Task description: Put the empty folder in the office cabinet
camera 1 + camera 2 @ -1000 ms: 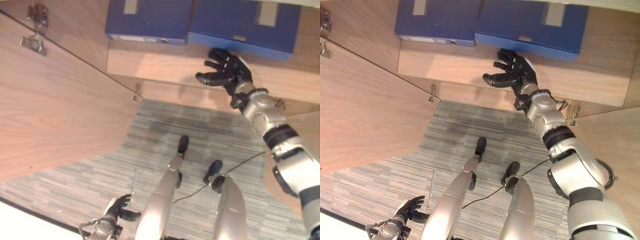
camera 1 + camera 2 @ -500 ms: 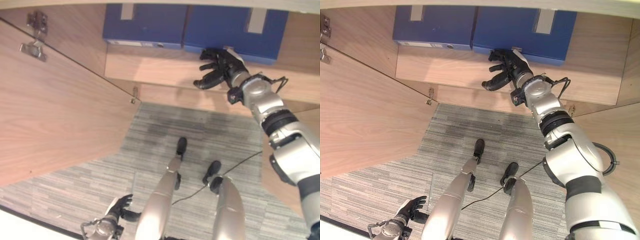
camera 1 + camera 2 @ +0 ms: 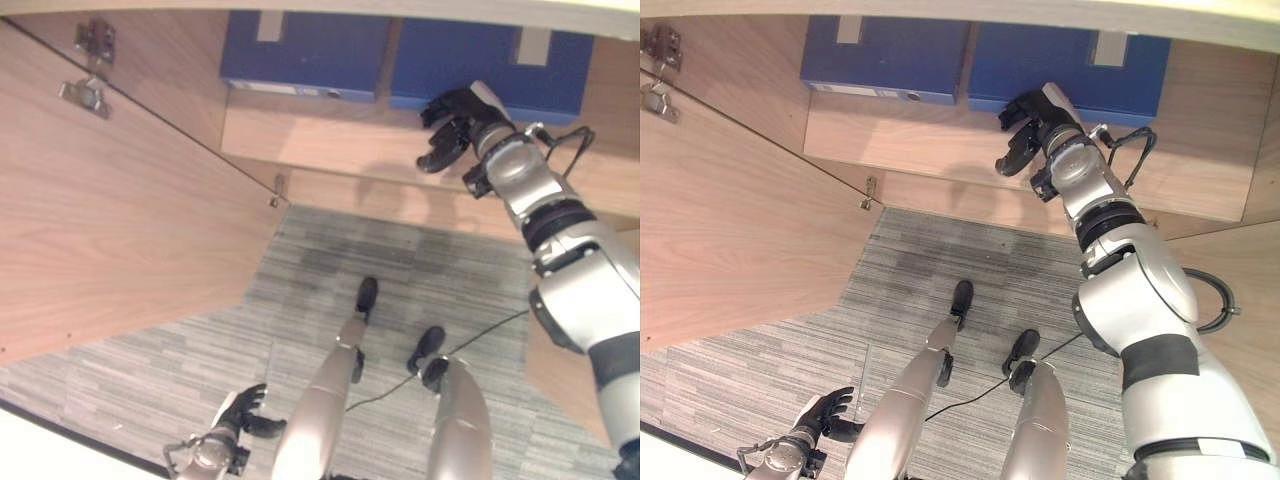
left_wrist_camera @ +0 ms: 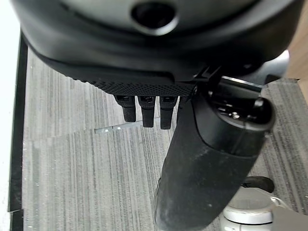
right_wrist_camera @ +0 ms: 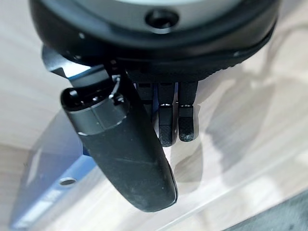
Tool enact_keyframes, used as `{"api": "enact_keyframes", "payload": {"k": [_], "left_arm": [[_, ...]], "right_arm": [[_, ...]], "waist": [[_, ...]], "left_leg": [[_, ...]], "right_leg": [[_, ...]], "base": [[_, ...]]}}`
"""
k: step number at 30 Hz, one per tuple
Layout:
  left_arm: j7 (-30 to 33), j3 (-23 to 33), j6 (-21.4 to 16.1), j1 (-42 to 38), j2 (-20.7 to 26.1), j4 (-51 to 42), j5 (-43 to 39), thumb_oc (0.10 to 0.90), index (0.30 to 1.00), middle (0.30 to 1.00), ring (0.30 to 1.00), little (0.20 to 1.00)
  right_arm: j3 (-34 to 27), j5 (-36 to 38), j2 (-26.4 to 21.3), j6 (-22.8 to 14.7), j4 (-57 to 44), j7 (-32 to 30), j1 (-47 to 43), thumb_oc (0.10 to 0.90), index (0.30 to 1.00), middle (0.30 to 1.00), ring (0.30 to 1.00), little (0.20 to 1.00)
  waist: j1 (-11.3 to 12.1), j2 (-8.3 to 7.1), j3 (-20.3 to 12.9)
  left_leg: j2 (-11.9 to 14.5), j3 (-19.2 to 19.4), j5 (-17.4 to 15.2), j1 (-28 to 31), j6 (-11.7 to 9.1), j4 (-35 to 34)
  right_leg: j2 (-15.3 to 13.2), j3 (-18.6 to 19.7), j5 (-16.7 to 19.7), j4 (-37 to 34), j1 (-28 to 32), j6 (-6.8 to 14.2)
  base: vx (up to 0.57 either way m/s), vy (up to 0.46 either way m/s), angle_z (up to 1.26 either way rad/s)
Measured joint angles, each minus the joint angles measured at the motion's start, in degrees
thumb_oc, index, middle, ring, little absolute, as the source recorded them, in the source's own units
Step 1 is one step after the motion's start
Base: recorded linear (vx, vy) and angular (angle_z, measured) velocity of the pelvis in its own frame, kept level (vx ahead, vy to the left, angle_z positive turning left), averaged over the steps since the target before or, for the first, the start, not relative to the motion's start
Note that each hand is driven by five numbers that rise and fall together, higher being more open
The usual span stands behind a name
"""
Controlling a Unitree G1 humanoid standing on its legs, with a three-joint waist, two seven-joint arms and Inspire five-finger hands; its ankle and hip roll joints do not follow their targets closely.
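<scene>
The right hand (image 3: 1032, 125), fingers loose and clamped on nothing, sits at the front edge of the blue folder (image 3: 1070, 62), which lies flat on the cabinet shelf (image 3: 920, 135) just beyond its fingertips, probably seated. The left hand (image 3: 238, 418) hangs relaxed, empty.

— What is lying under everything?
— A grey striped carpet (image 3: 200, 370) is covering the floor.
— And the wood?
— A wooden door (image 3: 110, 230) is hanging wide open, with small metal hinges (image 3: 90, 40) showing on it.
</scene>
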Motion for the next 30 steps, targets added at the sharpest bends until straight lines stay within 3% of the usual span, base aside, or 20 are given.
{"api": "enact_keyframes", "payload": {"k": [3,7,10,13,15,17,21,26,28,30], "left_arm": [[0.0,0.2,0.3,1.6,0.0,-3.6,-0.1,0.800,0.900,0.900,0.900,0.900],[0.1,0.5,0.4,2.3,-0.1,-4.1,-0.1,0.800,0.900,0.900,0.900,0.900],[0.3,0.5,0.3,3.0,-0.2,-3.7,-0.1,0.800,0.900,0.900,0.900,0.900],[0.3,0.6,0.0,3.5,-0.6,-0.5,-0.1,0.800,0.900,0.900,0.900,0.900],[0.3,1.1,0.2,3.2,-0.9,1.5,0.0,0.800,0.900,0.900,0.900,0.900],[0.3,1.1,0.1,4.0,-1.0,2.4,0.0,0.800,0.900,0.900,0.900,0.900],[0.9,3.1,0.4,3.1,-2.5,8.6,0.4,0.800,0.900,0.900,0.900,0.900],[1.4,3.5,0.9,2.8,-5.2,12.3,1.9,0.800,0.900,0.900,0.900,0.900],[1.4,5.7,1.7,2.9,-6.8,13.3,2.9,0.800,0.900,0.900,0.900,0.900],[1.3,5.0,1.8,4.0,-7.2,14.0,3.5,0.800,0.900,0.900,0.900,0.900]], "right_arm": [[0.7,-6.1,-0.7,0.2,-1.6,-3.5,1.8,0.800,0.900,0.900,0.900,0.900],[-0.3,-6.7,-2.3,1.2,-5.2,-6.5,5.7,0.800,0.900,0.900,0.900,0.900],[-0.6,-6.6,-2.5,1.7,-4.7,-6.8,8.5,0.800,0.900,0.900,0.900,0.900],[-0.6,-6.5,0.6,1.8,-2.5,-6.5,11.5,0.800,0.900,0.900,0.900,0.900],[-0.6,-6.6,2.8,2.8,-2.5,-6.0,13.4,0.800,0.900,0.900,0.900,0.900],[-0.9,-6.6,4.9,2.7,-2.7,-5.2,17.4,0.800,0.900,0.900,0.900,0.900],[-9.5,-6.1,10.3,2.7,-2.1,-4.5,28.7,0.800,0.900,0.900,0.900,0.900],[-9.9,-3.5,14.0,2.4,-3.2,-4.5,36.9,0.800,0.900,0.900,0.900,0.900],[-11.7,-3.1,14.3,2.3,-4.2,-4.1,41.6,0.800,0.900,0.900,0.900,0.900],[-11.5,-2.6,16.0,2.7,-2.2,-3.0,45.4,0.800,0.900,0.900,0.900,0.900]], "waist": [[0.3,0.42,-0.7],[0.2,0.56,-0.7],[-0.1,1.56,-1.8],[-1.0,1.82,-3.9],[-2.0,1.80,-3.9],[-2.1,1.00,-7.2],[-3.1,-0.42,-10.8],[-5.7,-1.31,-14.1],[-5.5,-1.55,-14.5],[-5.9,-2.10,-17.1]], "left_leg": [[0.2,-0.2,0.0,1.1,0.0,-2.7],[0.3,-0.3,0.0,3.8,0.0,-5.7],[0.5,-0.3,0.2,6.8,-0.3,-7.4],[1.1,0.3,2.1,9.5,-0.6,-7.5],[1.4,0.4,1.3,12.3,-0.7,-7.6],[1.6,1.0,0.4,13.0,-0.6,-7.9],[2.5,2.0,-0.2,18.7,-0.8,-8.6],[3.8,3.0,-2.1,21.4,-1.5,-8.6],[3.9,3.5,-2.1,24.0,-1.1,-8.6],[4.1,3.7,-3.3,25.0,-1.3,-8.6]], "right_leg": [[0.1,-0.6,0.4,-1.3,0.6,0.4],[0.5,-0.8,1.4,-3.7,2.7,0.9],[1.3,-0.8,2.6,-7.0,6.2,1.7],[2.4,-0.5,3.1,-10.0,10.0,2.5],[3.0,-0.7,3.5,-12.5,13.8,2.9],[3.3,-0.3,3.4,-13.8,14.7,3.1],[4.9,-0.3,4.3,-18.8,21.7,3.3],[6.5,0.1,4.9,-21.6,25.3,2.7],[6.8,0.1,5.2,-22.8,28.0,2.4],[7.0,0.5,4.9,-23.6,29.2,2.9]], "base": [[0.00,-0.015,0.07],[0.01,-0.001,-0.04],[0.03,-0.003,-0.11],[0.06,0.007,-0.14],[0.06,0.005,-0.12],[0.09,-0.007,-0.17],[0.05,0.001,-0.10],[0.02,0.029,-0.13],[0.06,0.012,-0.13],[0.10,0.027,-0.09]]}}
